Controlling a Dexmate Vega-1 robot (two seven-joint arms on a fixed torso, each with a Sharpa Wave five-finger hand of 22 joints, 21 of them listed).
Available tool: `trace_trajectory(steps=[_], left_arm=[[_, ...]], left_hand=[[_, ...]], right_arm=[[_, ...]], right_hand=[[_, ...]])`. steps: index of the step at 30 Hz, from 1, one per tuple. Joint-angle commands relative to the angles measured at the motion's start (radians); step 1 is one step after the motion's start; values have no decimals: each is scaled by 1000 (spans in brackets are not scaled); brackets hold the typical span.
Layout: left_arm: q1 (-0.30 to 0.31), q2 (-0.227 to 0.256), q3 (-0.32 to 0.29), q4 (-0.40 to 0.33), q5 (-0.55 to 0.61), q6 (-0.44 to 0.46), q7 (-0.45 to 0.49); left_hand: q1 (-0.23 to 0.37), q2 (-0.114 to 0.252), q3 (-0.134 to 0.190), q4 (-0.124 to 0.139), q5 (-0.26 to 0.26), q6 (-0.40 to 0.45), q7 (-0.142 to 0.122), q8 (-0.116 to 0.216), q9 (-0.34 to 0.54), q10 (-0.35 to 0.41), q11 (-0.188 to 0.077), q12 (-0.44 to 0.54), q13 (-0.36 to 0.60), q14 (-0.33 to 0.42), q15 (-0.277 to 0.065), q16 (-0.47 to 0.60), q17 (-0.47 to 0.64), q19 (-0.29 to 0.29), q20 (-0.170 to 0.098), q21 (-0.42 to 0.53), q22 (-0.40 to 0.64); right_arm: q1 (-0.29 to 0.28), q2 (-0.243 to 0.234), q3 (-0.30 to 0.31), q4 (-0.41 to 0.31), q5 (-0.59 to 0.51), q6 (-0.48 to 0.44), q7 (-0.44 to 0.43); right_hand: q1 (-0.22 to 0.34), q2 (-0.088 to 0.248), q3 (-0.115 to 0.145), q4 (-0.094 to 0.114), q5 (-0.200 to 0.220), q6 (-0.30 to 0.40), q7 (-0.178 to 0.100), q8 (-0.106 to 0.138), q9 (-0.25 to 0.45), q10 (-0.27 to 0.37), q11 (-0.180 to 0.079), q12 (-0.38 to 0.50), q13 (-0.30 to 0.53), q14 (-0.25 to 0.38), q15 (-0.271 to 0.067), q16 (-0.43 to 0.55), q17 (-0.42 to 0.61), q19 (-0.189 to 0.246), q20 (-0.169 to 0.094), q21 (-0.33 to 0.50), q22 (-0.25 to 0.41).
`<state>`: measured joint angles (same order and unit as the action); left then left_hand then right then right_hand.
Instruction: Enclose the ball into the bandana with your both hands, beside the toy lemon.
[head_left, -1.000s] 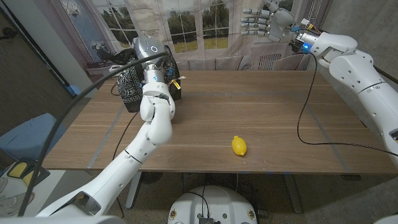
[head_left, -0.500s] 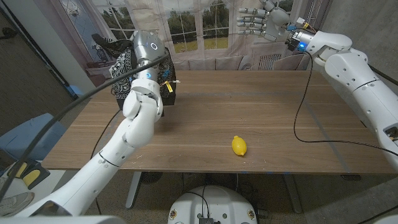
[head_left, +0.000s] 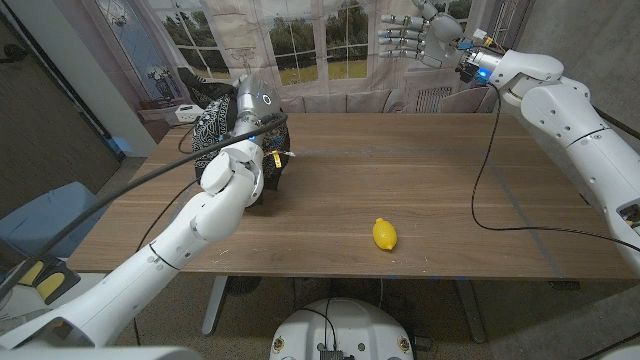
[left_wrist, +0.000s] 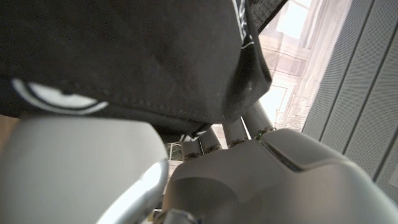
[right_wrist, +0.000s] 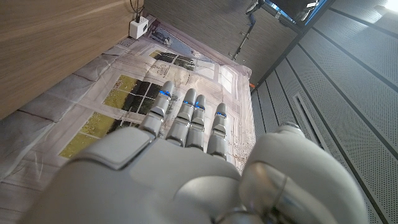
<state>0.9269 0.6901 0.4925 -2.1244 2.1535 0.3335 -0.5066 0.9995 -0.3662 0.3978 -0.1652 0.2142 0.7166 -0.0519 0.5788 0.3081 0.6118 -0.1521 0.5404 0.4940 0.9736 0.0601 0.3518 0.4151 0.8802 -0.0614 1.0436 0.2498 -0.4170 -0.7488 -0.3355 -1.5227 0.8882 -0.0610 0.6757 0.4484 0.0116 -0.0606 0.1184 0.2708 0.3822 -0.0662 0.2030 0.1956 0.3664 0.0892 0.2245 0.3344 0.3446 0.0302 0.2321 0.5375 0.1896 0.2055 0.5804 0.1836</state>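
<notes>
Bandana (head_left: 215, 130) bunched in left hand (head_left: 240, 150) near surface's far left corner, likely bundling a ball unseen; toy lemon (head_left: 384, 234) toward near edge; right hand (head_left: 420, 28) raised, fingers spread, empty, presumably awaiting its turn.

The left forearm covers most of the bandana (head_left: 212, 128) in the head view, and its robot hand (left_wrist: 267, 180) lies over the cloth, grip undeterminable. The ball cannot be made out. The bandana's pattern is cut off in the left wrist view.
</notes>
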Motion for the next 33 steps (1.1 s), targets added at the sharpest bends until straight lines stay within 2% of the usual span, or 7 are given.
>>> trace_trajectory(steps=[1, 7, 10, 19, 28, 31, 33], left_arm=[[-18, -34, 88, 124, -105, 77, 77], [2, -85, 96, 170, -222, 181, 183], [21, -120, 80, 178, -368, 224, 261], [5, -170, 104, 245, -553, 303, 312], [-14, -174, 118, 267, -824, 329, 381], [-6, -180, 78, 250, -994, 316, 409], [-23, -171, 103, 253, -1001, 347, 398]], left_hand=[[426, 418, 1, 5, 1, 36, 20, 8, 5, 4, -3, 4, 6, 215, -294, -3, 3, -42, -140, 10, 1], [425, 416, 1, 4, 0, 41, 24, 9, 4, 6, -6, 4, 11, 214, -294, -8, 5, -49, -140, 21, -3], [424, 417, 1, 4, 0, 44, 28, 10, 4, 8, -1, 4, 13, 214, -294, -10, 6, -53, -140, 25, -5], [425, 416, 3, 4, -2, 45, 36, 10, 3, 8, 7, 4, 18, 213, -294, -15, 7, -59, -140, 36, -11], [426, 416, 5, 3, -3, 40, 41, 8, 2, 5, 11, 0, 21, 213, -294, -20, 8, -65, -139, 46, -16], [425, 417, 6, 3, -3, 37, 43, 7, 2, 3, 13, -1, 22, 213, -294, -23, 7, -67, -138, 51, -19], [426, 417, 6, 3, -4, 33, 45, 6, 4, 2, 15, -2, 22, 212, -294, -25, 6, -68, -138, 53, -20]], right_arm=[[0, -1, 0, 3, -1, -2, 2], [2, -4, -2, 9, -11, 6, 7], [3, -1, 0, 19, -8, 10, 14], [15, -3, -8, 37, -21, 18, 33], [27, 0, -16, 51, -40, 21, 29], [34, 1, -20, 59, -45, 27, 38], [40, 8, -20, 72, -39, 26, 47]], right_hand=[[0, 8, -8, 2, 10, -2, 0, 0, 2, 2, 2, 0, 0, 5, -1, 5, 0, 5, 4, -4, 3], [-1, 9, -10, 2, 10, -2, 2, 0, 2, 4, 1, 1, 0, 7, -1, 6, -1, 5, 3, -6, 3], [-1, 10, -11, 2, 10, -2, 3, 0, 2, 5, 1, 1, 0, 8, -1, 7, -2, 7, 3, -6, 3], [-1, 10, -13, 1, 11, -1, 2, 1, 2, 9, 2, 3, 0, 10, -1, 8, -3, 10, 3, -9, 3], [-2, 10, -15, 1, 12, 0, 3, 1, 2, 10, 1, 3, 0, 10, -1, 8, -5, 11, 3, -10, 4], [-2, 10, -16, 1, 12, 0, 2, 1, 2, 10, 1, 3, 0, 10, 0, 8, -5, 11, 2, -11, 4], [-3, 10, -17, 1, 12, 0, 2, 1, 2, 11, 5, 3, 0, 10, 0, 8, -5, 12, 3, -12, 4]])
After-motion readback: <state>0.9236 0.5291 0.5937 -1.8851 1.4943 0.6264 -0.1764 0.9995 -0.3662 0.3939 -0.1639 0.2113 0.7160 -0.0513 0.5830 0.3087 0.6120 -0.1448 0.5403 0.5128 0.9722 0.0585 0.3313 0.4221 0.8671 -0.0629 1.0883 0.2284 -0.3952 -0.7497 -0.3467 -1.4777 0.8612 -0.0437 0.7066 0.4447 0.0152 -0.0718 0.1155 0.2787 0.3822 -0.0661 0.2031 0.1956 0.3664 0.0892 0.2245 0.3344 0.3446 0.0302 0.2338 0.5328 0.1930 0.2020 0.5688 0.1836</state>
